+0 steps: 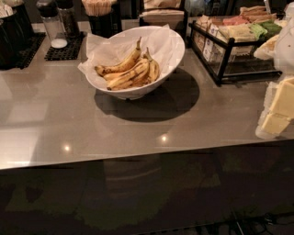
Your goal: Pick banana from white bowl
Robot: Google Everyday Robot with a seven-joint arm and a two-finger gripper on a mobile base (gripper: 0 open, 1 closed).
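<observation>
My fingers are mostly outside the camera view, but they are wide apart.

Everything here sits around the white bowl (pixel 134 93). Behind it and to its left, a glass shaker (pixel 54 26) with a white layer at the bottom stands on a black mat (pixel 69 49). Directly behind the bowl is a dark cup of wooden sticks (pixel 99 13). Just to the bowl's right is a black wire rack (pixel 221 58) filled with small packets (pixel 239 30). Further right and nearer the camera, well apart from the bowl, is my own pale yellow gripper finger. Nothing lies over the bowl's mouth; the only close neighbours are the other bananas (pixel 138 76) pressed against my target.

The banana (pixel 122 64) lies inside the bowl on crinkled white paper (pixel 110 46), on top of the bunch along its far side. It is long and curved, yellow with dark brown blotches and dark tips, and its stem points up and to the right. It touches the fruit below it, and I think it joins them at the stem end, though that spot is too dim to be sure.

The bowl's rim slants, high at the back right and low at the front left. The bench (pixel 69 117) is glossy grey stone. It carries the bowl's shadow on the right side and a few small light spots in front. Below its front edge the panel is dark and reflective.
</observation>
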